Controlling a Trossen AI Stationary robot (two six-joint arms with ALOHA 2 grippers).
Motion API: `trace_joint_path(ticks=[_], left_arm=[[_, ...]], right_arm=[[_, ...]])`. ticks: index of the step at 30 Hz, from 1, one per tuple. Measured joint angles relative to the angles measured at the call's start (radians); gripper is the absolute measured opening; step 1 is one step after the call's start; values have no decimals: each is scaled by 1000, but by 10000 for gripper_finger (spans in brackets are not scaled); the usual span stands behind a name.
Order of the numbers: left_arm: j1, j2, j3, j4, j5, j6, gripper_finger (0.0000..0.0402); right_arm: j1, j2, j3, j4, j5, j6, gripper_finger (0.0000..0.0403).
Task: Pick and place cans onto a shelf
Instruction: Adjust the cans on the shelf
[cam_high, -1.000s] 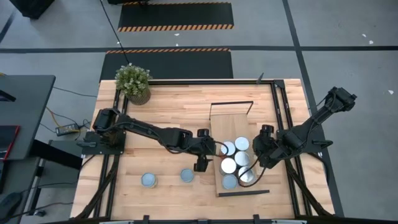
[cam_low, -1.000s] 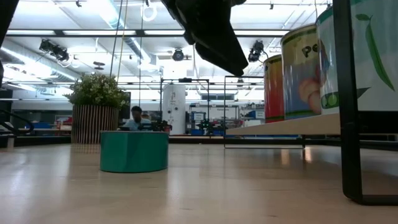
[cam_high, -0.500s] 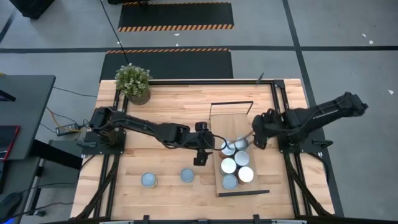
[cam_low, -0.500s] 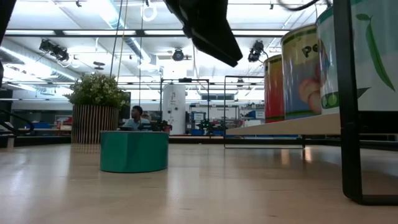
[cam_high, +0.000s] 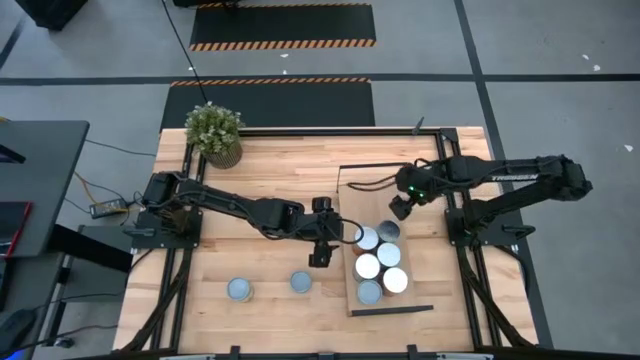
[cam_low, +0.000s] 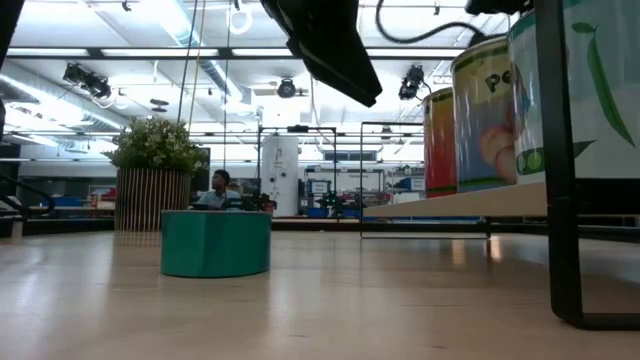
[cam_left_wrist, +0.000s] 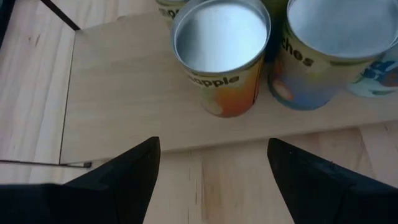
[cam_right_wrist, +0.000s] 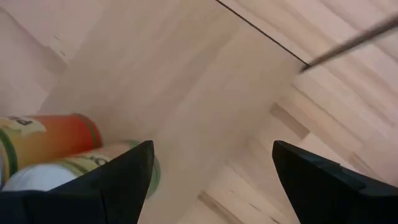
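Observation:
The shelf (cam_high: 372, 190) lies on the table's right half, with several cans (cam_high: 368, 266) standing on its near part. Two more cans (cam_high: 240, 290) (cam_high: 301, 282) stand on the tabletop at the near left; one shows teal in the low view (cam_low: 215, 242). My left gripper (cam_high: 326, 246) is open and empty just left of the shelf's edge, facing an orange-sided can (cam_left_wrist: 221, 56) and another can (cam_left_wrist: 336, 56). My right gripper (cam_high: 400, 206) is open and empty over the shelf's bare far part, beyond the cans (cam_right_wrist: 43, 143).
A potted plant (cam_high: 214, 133) stands at the table's far left corner. Black frame rails (cam_high: 450, 180) run along the table's sides. Bare tabletop lies between the plant and the shelf and around the two loose cans.
My right gripper has drawn back from over the cans at the shelf's near right and gone toward the table's far edge, ending over the shelf's bare far part. The cans on the shelf stand where they were.

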Motion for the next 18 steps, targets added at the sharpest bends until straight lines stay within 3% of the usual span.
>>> trace_joint_path(ticks=[6, 11, 18], left_arm=[[0, -3, 0, -11, -13, 10, 302], [0, -3, 0, -15, -14, 9, 302], [0, -3, 0, -29, -14, -3, 302]], right_arm=[[-42, 105, 17, 47, -112, -73, 334], [-45, 190, 17, 65, -147, -121, 334], [-20, 204, 17, 82, -161, -131, 334]])
